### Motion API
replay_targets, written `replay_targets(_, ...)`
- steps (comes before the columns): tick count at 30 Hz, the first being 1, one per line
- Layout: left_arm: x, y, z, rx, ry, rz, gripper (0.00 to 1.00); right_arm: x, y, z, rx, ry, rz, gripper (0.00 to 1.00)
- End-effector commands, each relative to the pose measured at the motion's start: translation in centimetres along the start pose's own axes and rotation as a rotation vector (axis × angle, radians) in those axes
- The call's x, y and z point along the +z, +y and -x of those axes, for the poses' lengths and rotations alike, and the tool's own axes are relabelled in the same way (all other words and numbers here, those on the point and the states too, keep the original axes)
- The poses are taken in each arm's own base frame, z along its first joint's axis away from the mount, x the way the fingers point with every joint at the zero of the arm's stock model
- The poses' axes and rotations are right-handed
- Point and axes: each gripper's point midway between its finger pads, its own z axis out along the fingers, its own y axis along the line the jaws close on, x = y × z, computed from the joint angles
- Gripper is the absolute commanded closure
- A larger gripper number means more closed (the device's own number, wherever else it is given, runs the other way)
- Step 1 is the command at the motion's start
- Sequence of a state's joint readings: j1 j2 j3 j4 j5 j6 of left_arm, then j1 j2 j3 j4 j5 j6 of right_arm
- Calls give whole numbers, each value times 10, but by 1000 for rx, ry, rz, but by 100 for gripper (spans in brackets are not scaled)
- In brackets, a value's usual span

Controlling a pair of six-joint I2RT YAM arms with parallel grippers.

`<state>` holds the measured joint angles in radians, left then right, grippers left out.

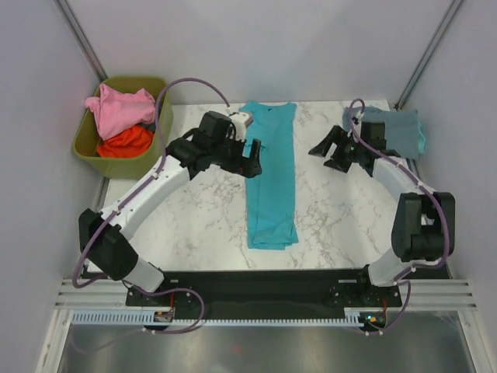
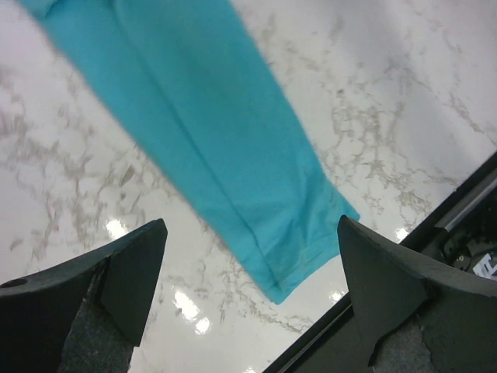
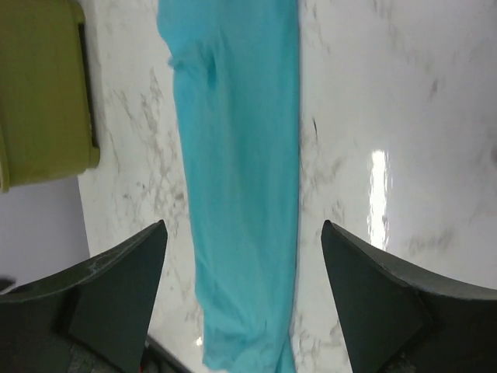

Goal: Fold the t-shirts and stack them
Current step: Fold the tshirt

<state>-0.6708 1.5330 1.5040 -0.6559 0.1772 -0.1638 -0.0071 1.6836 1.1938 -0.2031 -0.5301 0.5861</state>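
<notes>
From above, you see the teal t-shirt [image 1: 272, 175] folded into a long strip mid-tabletop [image 1: 202, 225]. The left claw [image 1: 252, 159] is at its 9 o'clock edge and the right claw [image 1: 326, 154] is at 3 o'clock. The grey-blue t-shirt [image 1: 396, 128] lies at 2 o'clock. The pink t-shirt [image 1: 120, 109] and orange-red t-shirt [image 1: 124, 144] sit in the bin [image 1: 85, 151] at 10 o'clock.

Left wrist: the claw is released, with the teal strip below.

Right wrist: the same, released and empty.

The left claw [image 2: 250, 225] and right claw [image 3: 243, 225] are showing black fingers [image 2: 132, 272]. White arms [image 1: 147, 194] with black joints [image 1: 109, 249] are wearing looping purple cables [image 1: 194, 81].
</notes>
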Motion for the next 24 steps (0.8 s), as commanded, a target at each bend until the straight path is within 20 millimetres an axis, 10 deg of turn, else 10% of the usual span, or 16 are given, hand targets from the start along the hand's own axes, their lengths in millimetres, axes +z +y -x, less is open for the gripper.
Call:
replay_targets(1, 4, 31, -48, -303, 121, 6, 1, -27, -14, -61, 137, 87, 7, 11)
replay_targets(6, 7, 60, -115, -391, 248, 77, 1, -49, -39, -149, 313, 207, -9, 18)
replay_targets(7, 10, 12, -108, -549, 247, -196, 4, -52, -39, -157, 320, 208, 6, 20)
replay_targets(9, 12, 5, -118, -597, 258, -247, 4, -59, -52, -190, 381, 260, -14, 23)
replay_targets(15, 14, 7, -199, -825, 406, -232, 12, -67, -50, -243, 368, 408, -49, 23)
replay_targets(24, 29, 9, -225, -919, 429, -229, 21, -52, -60, -292, 346, 579, -139, 29)
